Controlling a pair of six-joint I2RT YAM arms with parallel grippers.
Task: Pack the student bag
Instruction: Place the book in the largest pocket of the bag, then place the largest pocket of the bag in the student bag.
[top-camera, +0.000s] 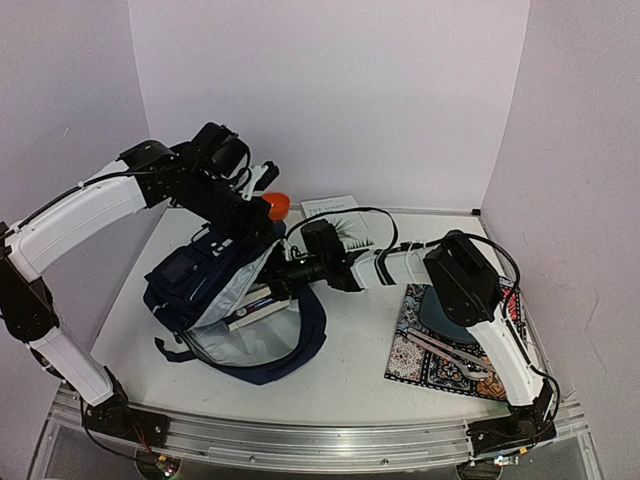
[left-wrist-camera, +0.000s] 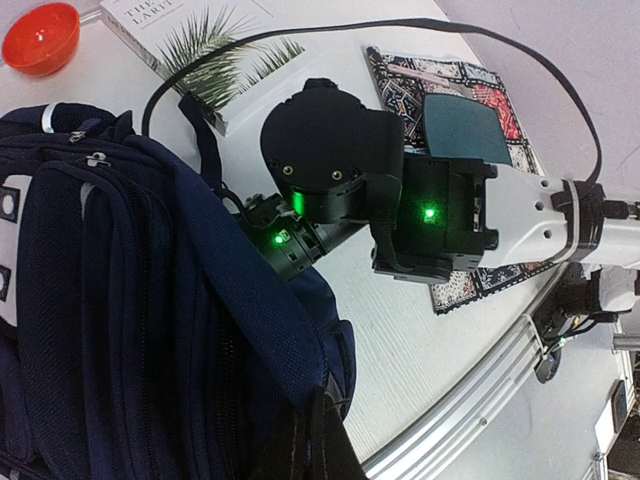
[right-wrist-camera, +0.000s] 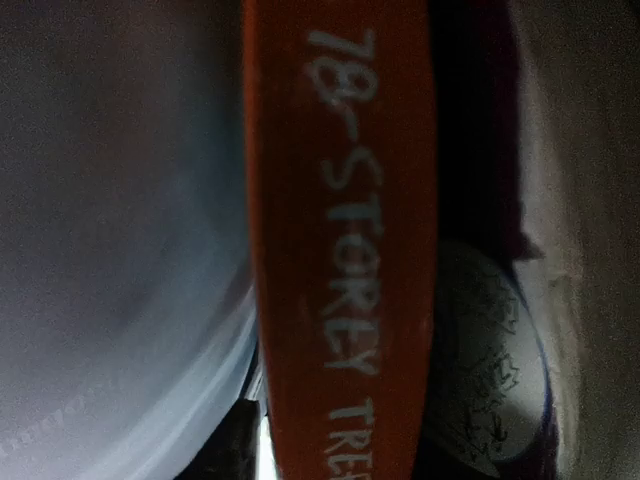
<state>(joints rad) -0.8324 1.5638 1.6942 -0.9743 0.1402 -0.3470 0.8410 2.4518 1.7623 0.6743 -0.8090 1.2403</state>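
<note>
right gripper: sitting inside the mouth of the student bag, which is lying around and to its left; I cannot tell whether its fingers are spread.
orange book: lying just ahead, spine running across my approach.
left gripper: pinching the bag's top edge above.
room: I'm seeing lining crowding both sides and open table behind.

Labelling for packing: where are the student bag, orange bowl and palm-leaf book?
student bag (top-camera: 185, 280): top view, front pocket.
orange bowl (left-wrist-camera: 40, 37): left wrist view, inside.
palm-leaf book (left-wrist-camera: 205, 45): left wrist view, cover.
</note>
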